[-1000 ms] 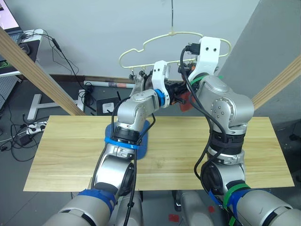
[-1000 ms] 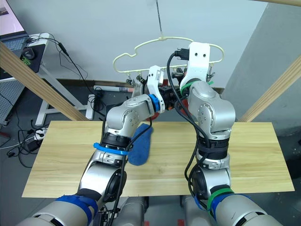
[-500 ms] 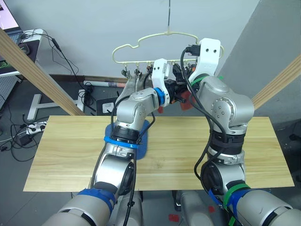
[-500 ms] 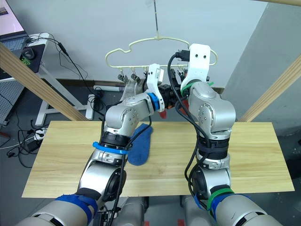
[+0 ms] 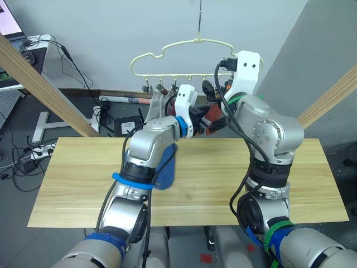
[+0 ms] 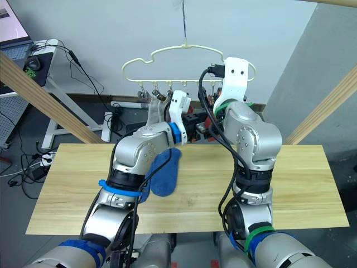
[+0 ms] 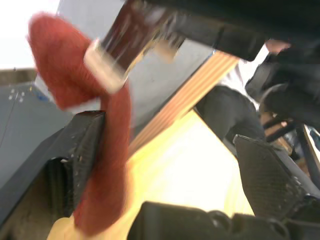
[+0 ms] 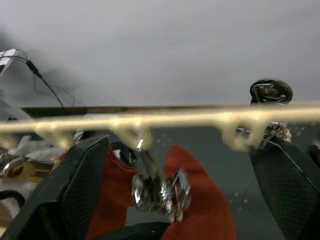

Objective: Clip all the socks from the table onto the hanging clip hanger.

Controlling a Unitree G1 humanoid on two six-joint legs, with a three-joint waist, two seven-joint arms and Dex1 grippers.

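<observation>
Both grippers' jaws spread beside rust-red sock (image 8: 197,200) hanging from clip (image 8: 162,187) on clip hanger (image 5: 167,53); blue sock (image 6: 166,170) waits just left of table's (image 5: 83,173) centre

No text, label, brand, number or sign reads anywhere right now: not on the table (image 5: 78,178), not on the socks, not on the hanger (image 5: 167,53). The screen (image 5: 8,22) far beyond the table's left end is too small to read.
</observation>
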